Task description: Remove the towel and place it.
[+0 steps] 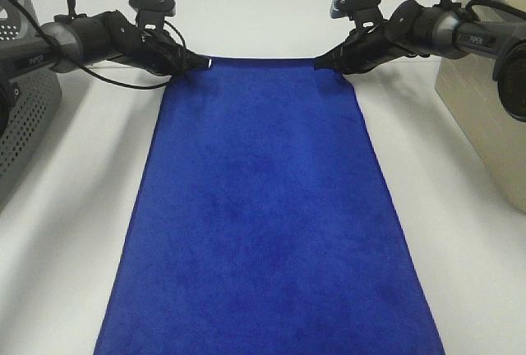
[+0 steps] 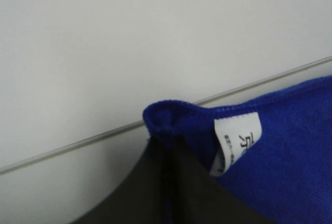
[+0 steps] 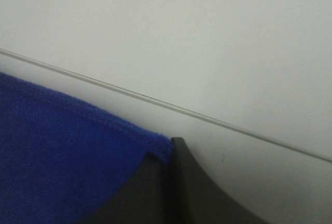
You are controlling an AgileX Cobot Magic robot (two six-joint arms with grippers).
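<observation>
The towel [image 1: 267,215] lies spread flat and lengthwise down the middle of the white bench [image 1: 74,191], its near end running out of the high view's lower edge. Its two far corners are each pinched: the left pincer [image 1: 205,62] is clenched on the far left corner, where the cloth bunches into a small fold beside a white tag [image 2: 236,141], and the right pincer [image 1: 319,64] is clenched on the far right corner. A grey perforated basket [image 1: 25,117] stands at the bench's left edge, and a beige bin [image 1: 481,108] at its right edge.
</observation>
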